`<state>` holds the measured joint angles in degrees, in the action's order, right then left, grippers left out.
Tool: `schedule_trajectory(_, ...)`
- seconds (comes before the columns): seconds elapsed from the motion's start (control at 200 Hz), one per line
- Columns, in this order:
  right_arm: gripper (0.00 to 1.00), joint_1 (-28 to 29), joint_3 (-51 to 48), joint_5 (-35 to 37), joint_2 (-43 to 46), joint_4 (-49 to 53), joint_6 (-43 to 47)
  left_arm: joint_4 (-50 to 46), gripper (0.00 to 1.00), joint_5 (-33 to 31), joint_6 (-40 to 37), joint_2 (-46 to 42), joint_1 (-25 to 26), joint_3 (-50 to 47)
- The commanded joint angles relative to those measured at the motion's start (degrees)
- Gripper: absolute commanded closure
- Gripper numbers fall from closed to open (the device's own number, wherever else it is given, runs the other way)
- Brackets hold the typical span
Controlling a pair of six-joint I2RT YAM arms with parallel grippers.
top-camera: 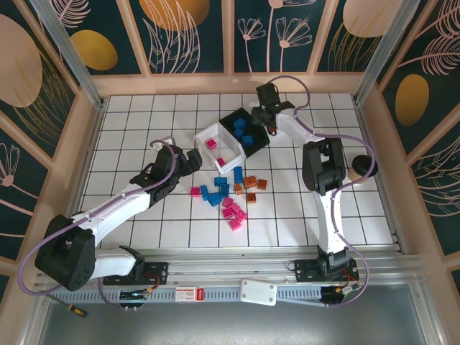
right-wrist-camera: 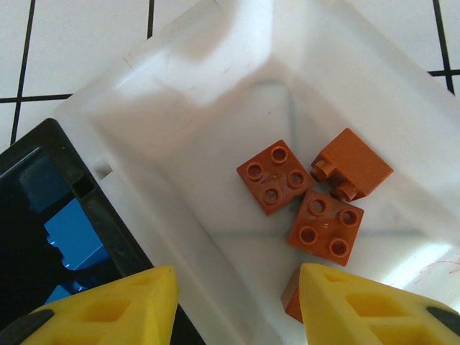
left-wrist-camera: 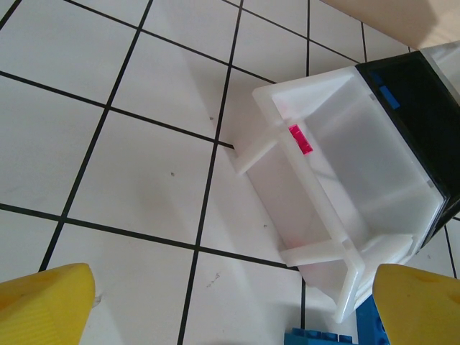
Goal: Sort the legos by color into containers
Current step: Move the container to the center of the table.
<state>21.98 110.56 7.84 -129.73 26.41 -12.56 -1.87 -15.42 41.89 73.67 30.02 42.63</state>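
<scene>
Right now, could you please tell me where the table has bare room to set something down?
Free: the table tiles between the left wall and the white tray, and those between the right arm and the right wall. Crowded: the loose legos just in front of that tray.

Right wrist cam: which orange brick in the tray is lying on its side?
The upper-right orange brick: its studs point sideways, whereas the centre brick and lower brick sit studs up.

a white tiled table [top-camera: 129,122] with dark grid lines. dark teal walls [top-camera: 208,52] with gold ovals, framed in pale wood.
</scene>
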Motion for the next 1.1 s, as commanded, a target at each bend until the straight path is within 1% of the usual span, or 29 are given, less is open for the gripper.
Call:
schedule_trajectory(0.0, 0.47, 0.9, -2.2, -2.1, 0.3, 1.4, -0.3, 0.6, 0.01, 0.0, 0.2, -0.7, 0.1, 0.6)
schedule_trajectory(0.16, 0.49, 1.0, -7.5, -5.5, 2.5, -2.0, -2.7, 0.5, 0.01, -0.4, 0.2, -1.9, 0.1, 0.1)
schedule_trajectory(0.21, 0.52, 1.1, -8.5, -6.2, 2.6, -2.2, -3.3, 0.5, 0.01, -0.5, 0.1, -2.1, 0.1, 0.0)
schedule_trajectory(0.355, 0.71, 1.9, -11.5, -5.4, 3.4, -2.5, -4.8, 0.1, 0.01, -0.6, -0.1, -2.9, 0.1, -0.1)
schedule_trajectory(0.48, 0.75, 3.0, -14.8, -5.1, 5.3, -3.8, -6.6, 0.1, 0.01, -0.7, -0.1, -3.5, 0.1, -0.4)
schedule_trajectory(0.601, 0.76, 4.6, -17.2, -3.8, 6.7, -3.0, -11.4, 0.0, 0.01, -1.0, -0.1, -4.1, 0.1, -0.8)
schedule_trajectory(0.801, 0.76, 9.0, -24.9, -3.4, 11.8, -7.5, -21.5, 0.0, 0.01, -1.4, -0.4, -5.0, 0.1, -1.6)
schedule_trajectory(0.926, 0.75, 12.9, -28.7, -2.7, 14.9, -10.5, -24.7, 1.8, 0.01, 1.6, -1.4, -3.0, -0.8, -2.3)
schedule_trajectory(0.966, 0.74, 13.9, -29.4, -2.2, 15.8, -11.3, -24.7, 1.9, 0.01, 3.5, -1.1, -1.5, -1.5, -2.1)
schedule_trajectory(1.011, 0.71, 14.6, -30.0, -1.6, 16.9, -12.0, -24.5, 2.3, 0.05, 4.9, -0.6, 0.4, -2.1, -1.9)
schedule_trajectory(1.096, 0.6, 15.9, -31.2, 2.0, 20.1, -12.4, -22.5, 2.2, 0.11, 5.4, 0.5, 3.4, -2.7, -1.5)
